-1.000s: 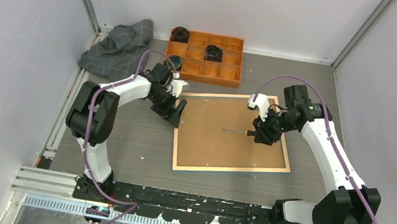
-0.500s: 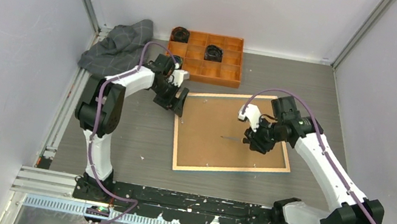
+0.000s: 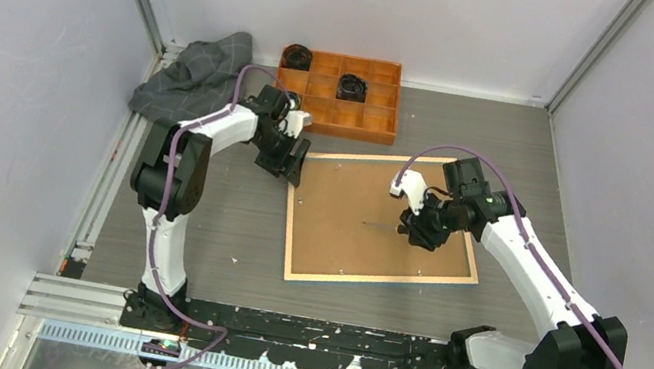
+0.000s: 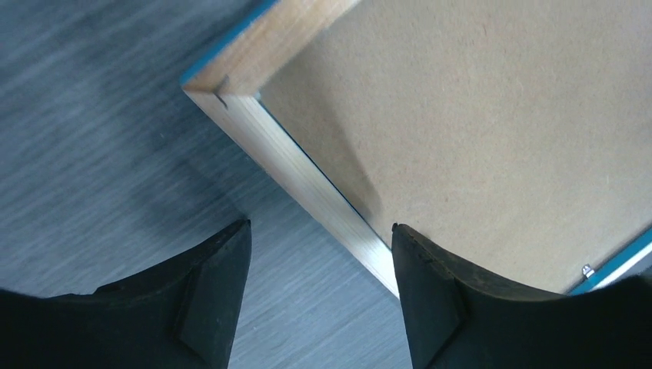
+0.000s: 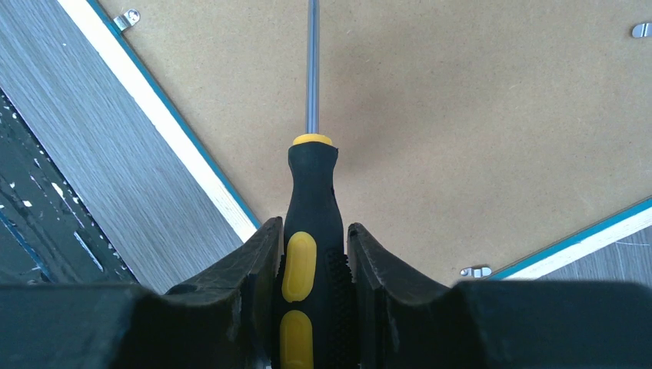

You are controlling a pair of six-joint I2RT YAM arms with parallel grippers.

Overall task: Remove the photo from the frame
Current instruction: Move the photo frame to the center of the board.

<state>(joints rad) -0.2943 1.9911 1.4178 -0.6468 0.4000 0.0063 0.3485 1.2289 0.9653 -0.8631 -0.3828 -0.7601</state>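
Grey counter (image 3: 226,217), frame (image 3: 287,238) face-down (looks stiff, grab the rim); left tool (image 4: 319,231) gaping at corner, right tool (image 5: 314,227) clamps screwdriver (image 5: 311,192).

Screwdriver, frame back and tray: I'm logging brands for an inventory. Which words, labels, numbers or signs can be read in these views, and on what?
No readable text in any view.
Screwdriver: black and yellow handle, no lettering shows.
Backing board: plain brown, unprinted.
Frame: bare wood rim, no lettering.
Orange tray: too small to tell.
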